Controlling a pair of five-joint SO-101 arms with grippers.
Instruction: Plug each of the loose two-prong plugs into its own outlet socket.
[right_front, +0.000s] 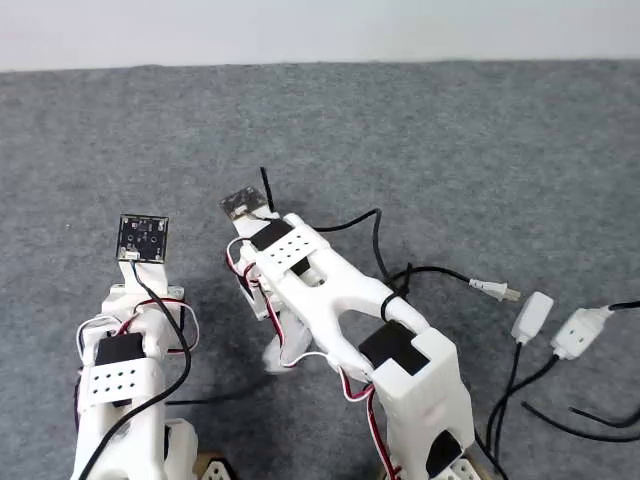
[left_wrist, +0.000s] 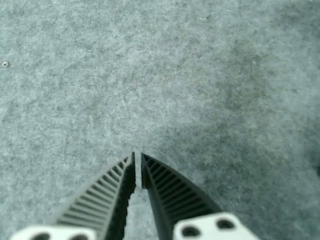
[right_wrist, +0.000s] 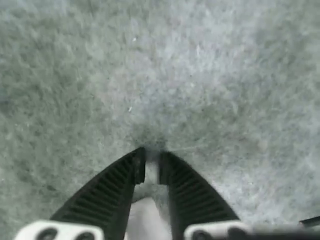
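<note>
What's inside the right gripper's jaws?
The right gripper is shut on a pale piece, over grey carpet. Its fingers cover the piece's sides, so whether it is a plug cannot be told.

Grey, felt-like fabric covers the desk (right_front: 450, 130), evenly lit, with only soft shadows on its nap. Along its far edge runs a plain pale wall (right_front: 320, 30).
</note>
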